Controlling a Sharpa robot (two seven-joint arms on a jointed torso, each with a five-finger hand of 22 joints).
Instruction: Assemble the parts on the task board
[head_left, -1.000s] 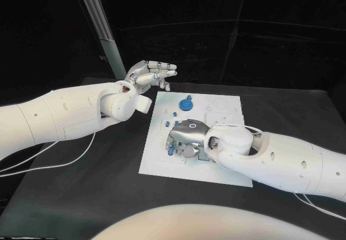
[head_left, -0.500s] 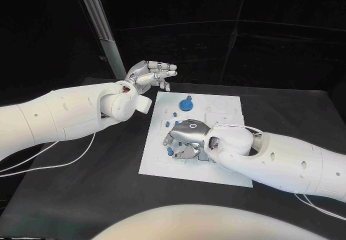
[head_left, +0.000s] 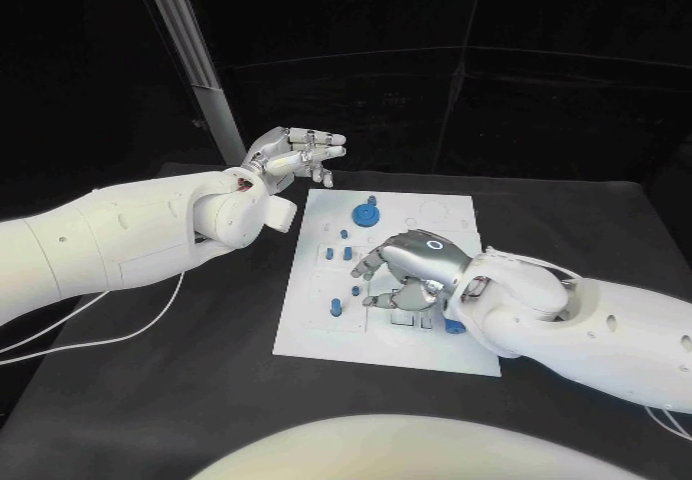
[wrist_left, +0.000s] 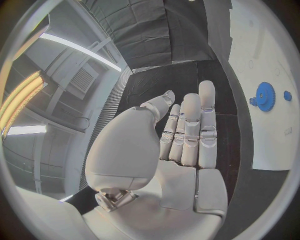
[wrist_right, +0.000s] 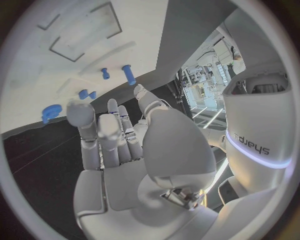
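Black table (head_left: 173, 370), both hands empty, fingers apart

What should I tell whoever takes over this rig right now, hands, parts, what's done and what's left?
Left hand: raised beyond the task board's far left corner, fingers apart, holding nothing.
Right hand: over the middle of the board, fingers spread downward, no part visibly held.
Parts: the blue gear sits near the far edge; several small blue pieces are scattered left of the right hand, one beside its wrist.
Done: cannot tell beyond the gear and the small pieces standing on the board.
Left: the piece beside the right wrist looks still loose, to be picked and seated.
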